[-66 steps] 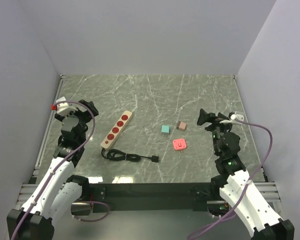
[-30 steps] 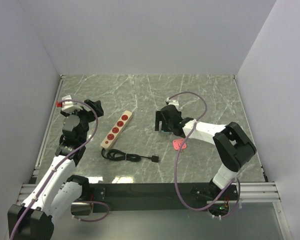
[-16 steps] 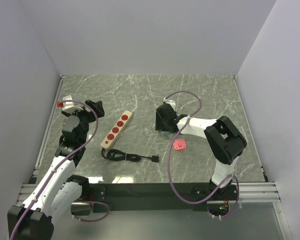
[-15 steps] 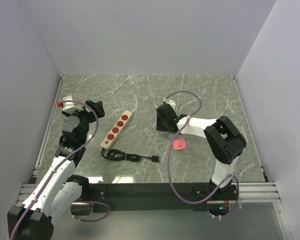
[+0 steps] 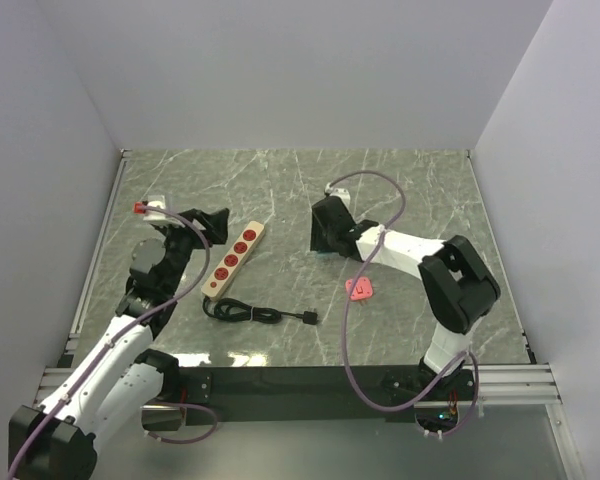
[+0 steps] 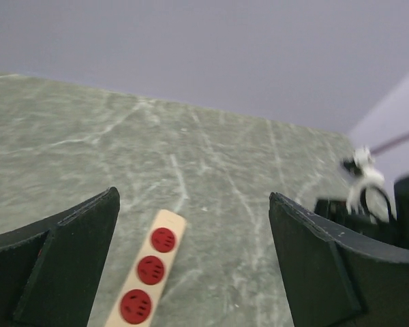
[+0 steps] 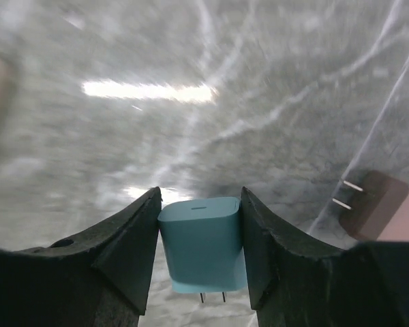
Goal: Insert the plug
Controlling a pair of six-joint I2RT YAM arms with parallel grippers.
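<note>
Pickup looks made, insertion not yet begun: the right pincer (image 7: 199, 196) pinches the teal charger plug (image 7: 201, 242) by its two sides, prongs showing, over the tabletop (image 5: 280, 190) to the right of the beige power strip (image 5: 234, 258); whether it is off the surface I cannot tell. The left pincer (image 6: 191, 204) is spread wide and empty, near the strip. Left to do, I judge: carry the plug across, line its prongs with a red socket (image 6: 163, 239), press home
</note>
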